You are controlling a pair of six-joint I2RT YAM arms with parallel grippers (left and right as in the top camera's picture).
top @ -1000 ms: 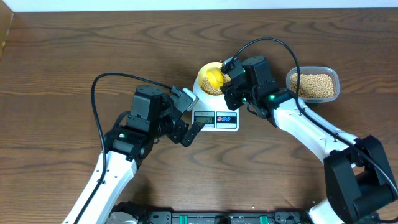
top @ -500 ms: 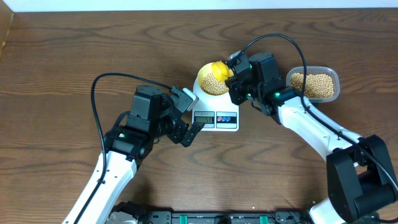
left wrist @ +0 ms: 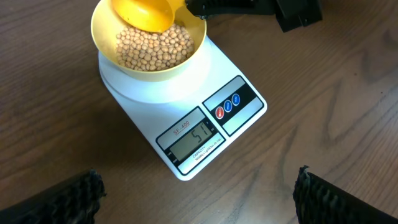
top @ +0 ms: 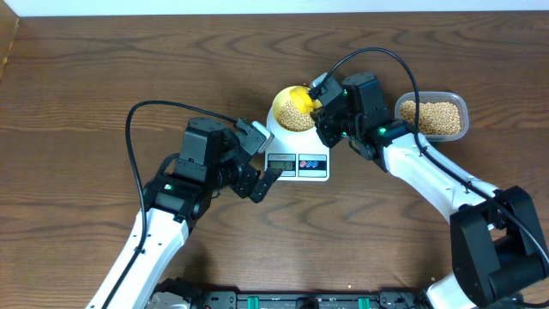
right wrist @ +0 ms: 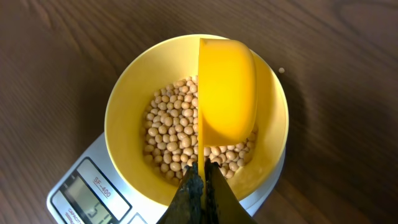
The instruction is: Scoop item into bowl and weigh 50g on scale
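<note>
Robot lab workbench: wood-grain table (top: pixel 86 69), cabled left arm (top: pixel 171 193) and right arm (top: pixel 429 176), a digital scale (top: pixel 298 165).

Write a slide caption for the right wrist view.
Right gripper holds a yellow scoop over the bowl of beans sitting on the scale.

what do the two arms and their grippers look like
Both arms have white links, black joint housings, a small green light and a looping black cable: left arm, right arm. The left gripper and right gripper have black, rough-textured fingers.
</note>
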